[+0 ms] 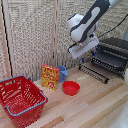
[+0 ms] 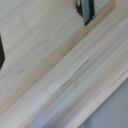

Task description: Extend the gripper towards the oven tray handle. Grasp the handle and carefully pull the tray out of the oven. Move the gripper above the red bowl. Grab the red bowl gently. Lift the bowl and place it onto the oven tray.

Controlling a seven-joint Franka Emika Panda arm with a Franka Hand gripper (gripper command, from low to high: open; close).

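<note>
Claw (image 1: 81, 56) hangs over bare table (image 1: 95, 97) — between red bowl (image 1: 71, 88) and tray (image 1: 111, 61).

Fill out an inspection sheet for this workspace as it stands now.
Surface: light wooden table, planks visible; the wrist view shows mostly bare wood.
Job's things: oven at the exterior view's right, its tray showing at the front, seemingly pulled out; red bowl sits on the table, nothing holding it.
Clutter: red mesh basket with blue rim at the exterior view's left; yellow-red box upright, blue item behind it; dark ribbed strip on the table before the oven.
End effector: in the air near the tray, apart from the bowl; fingers open.
Cables: dark cable running behind the arm.
Surroundings: wicker folding screen as backdrop.
</note>
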